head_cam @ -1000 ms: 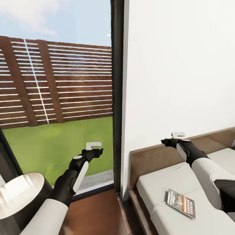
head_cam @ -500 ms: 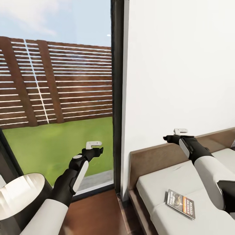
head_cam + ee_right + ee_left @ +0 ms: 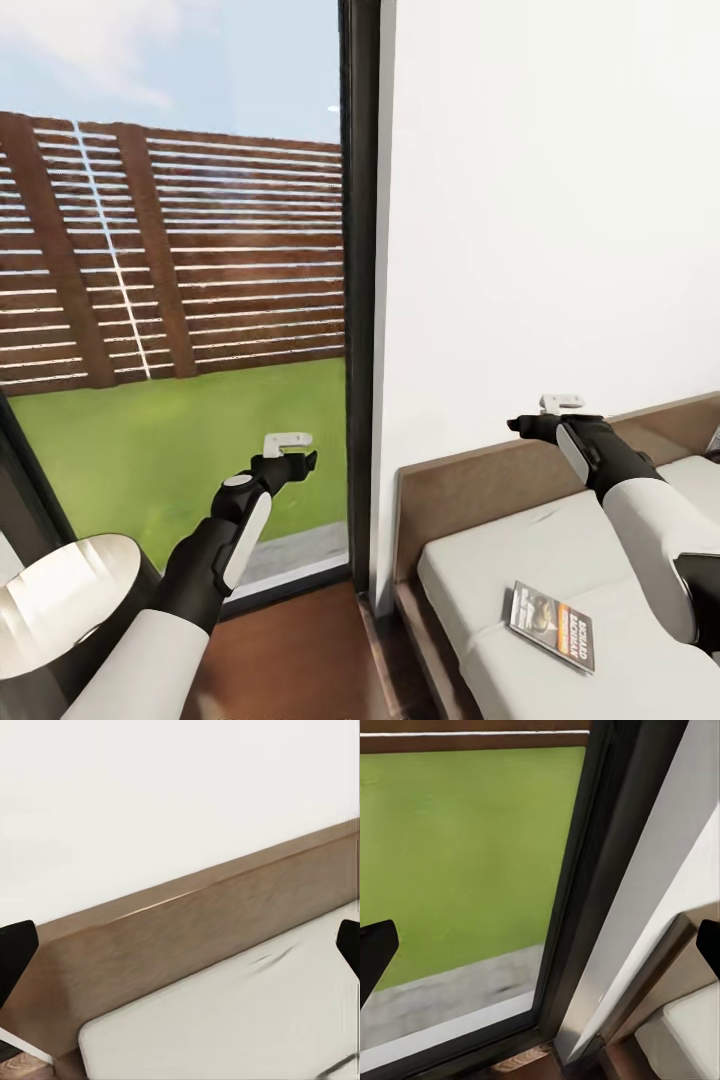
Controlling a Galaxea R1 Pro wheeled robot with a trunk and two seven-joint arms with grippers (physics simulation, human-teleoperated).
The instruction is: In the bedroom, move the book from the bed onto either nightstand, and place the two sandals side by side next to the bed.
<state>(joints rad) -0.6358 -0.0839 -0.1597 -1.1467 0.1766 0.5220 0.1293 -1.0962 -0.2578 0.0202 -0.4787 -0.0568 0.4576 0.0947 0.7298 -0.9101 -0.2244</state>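
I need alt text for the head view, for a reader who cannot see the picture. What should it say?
A small paperback book lies flat on the pale mattress of a dark wooden bed at lower right, with the right end effector raised above the headboard. The left end effector is held up before a tall dark-framed window showing grass and a brown slatted fence.

Glowing with bright, even daylight from the window point(image 3: 180, 300) — casting only soft shadows, blurring slightly along the headboard point(image 3: 195, 945).
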